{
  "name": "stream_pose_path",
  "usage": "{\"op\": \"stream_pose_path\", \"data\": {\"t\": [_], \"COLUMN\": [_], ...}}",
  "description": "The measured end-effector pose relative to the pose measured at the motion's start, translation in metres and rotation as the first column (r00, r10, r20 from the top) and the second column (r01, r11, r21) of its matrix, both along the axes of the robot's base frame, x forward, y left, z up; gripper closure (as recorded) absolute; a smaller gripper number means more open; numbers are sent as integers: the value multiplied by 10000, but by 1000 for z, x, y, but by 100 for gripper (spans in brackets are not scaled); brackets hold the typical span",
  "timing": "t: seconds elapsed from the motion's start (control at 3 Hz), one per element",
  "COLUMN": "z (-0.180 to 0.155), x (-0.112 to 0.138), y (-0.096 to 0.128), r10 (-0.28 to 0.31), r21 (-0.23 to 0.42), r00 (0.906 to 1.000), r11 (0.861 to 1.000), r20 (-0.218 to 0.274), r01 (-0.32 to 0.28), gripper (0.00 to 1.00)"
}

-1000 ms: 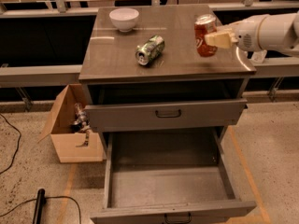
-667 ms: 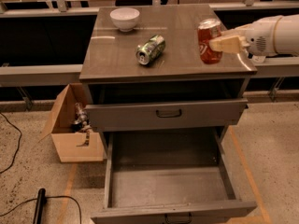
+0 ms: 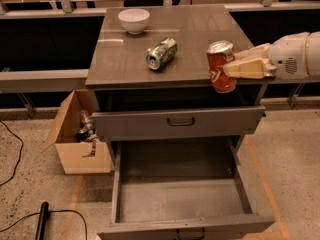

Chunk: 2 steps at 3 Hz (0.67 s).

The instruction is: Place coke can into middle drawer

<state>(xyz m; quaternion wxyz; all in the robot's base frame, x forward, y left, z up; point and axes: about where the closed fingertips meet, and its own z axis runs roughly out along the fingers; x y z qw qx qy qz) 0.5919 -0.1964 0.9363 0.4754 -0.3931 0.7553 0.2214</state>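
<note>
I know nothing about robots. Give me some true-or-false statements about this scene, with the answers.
1. The claw grips the coke can. True.
2. The coke can lies inside the middle drawer. False: the claw holds it up at the front right edge of the cabinet top.
3. The middle drawer is pulled open. True.
4. The green can stands upright. False: it lies on its side on the cabinet top.

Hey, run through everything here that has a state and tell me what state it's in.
coke can: upright, held in the air.
gripper: at the right, fingers shut on the coke can.
middle drawer: pulled open, nothing inside.
top drawer: shut.
green can: lying on its side.
white bowl: upright.
cardboard box: open.
</note>
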Motion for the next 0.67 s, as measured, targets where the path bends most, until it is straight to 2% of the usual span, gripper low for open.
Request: {"op": "stream_pose_path", "data": {"t": [0.33,0.67], "z": [-34,-38], "x": [-23,-25], "y": [9,10], "r10": [906,910], "r21": [-646,-607], "r00": [9956,9953], "r11": [9937,9938], "r20": [-233,-322], "r01": [-919,-928], "gripper": [100,100]}}
